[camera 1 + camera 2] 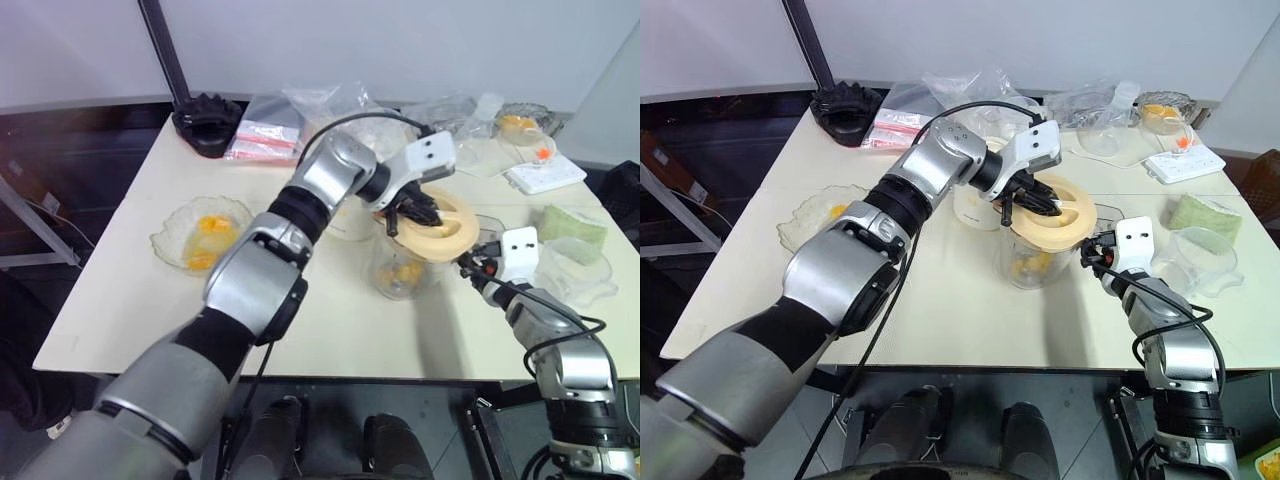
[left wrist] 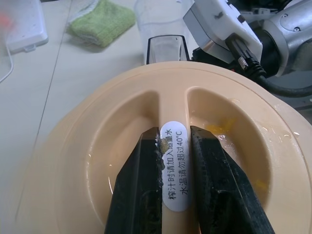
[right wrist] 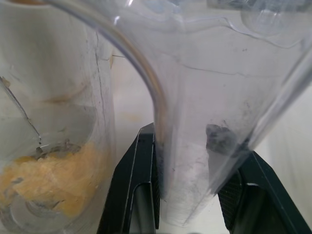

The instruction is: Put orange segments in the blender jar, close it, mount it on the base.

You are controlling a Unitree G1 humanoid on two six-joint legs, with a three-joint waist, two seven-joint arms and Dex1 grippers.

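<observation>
Left gripper [image 2: 174, 161]: black fingers [image 2: 139, 195] clamped on the raised middle ridge of the lid [image 2: 87, 161], one finger on each side of the ridge, a white sticker with printed characters between them.
Lid: round, cream-yellow, sitting tilted on the mouth of the blender jar [image 1: 405, 270], not seated flat; wet inside its recess, with a few yellow bits of pulp.
Right gripper [image 3: 190, 190]: fingers closed around the blender jar's clear side handle [image 3: 161, 122], one on either side of it, seen from close up through the plastic.
Blender jar: upright on the table [image 1: 120, 260], near the middle of its front half, between the two grippers, with the lid on top.
Orange segments [image 3: 46, 178]: a yellow-orange heap at the bottom of the blender jar; more lie in the scalloped glass bowl [image 1: 200, 235], well to the left of the jar.
Base [image 1: 975, 205]: cream-white, just behind the blender jar, partly hidden by the left arm.
Clear cups [image 1: 1202, 255]: to the right of the blender jar, past the right gripper.
Green cloth [image 1: 572, 225]: farther right of the blender jar, near the table edge.
Plastic bags [image 1: 300, 115]: at the back of the table, behind the blender jar.
</observation>
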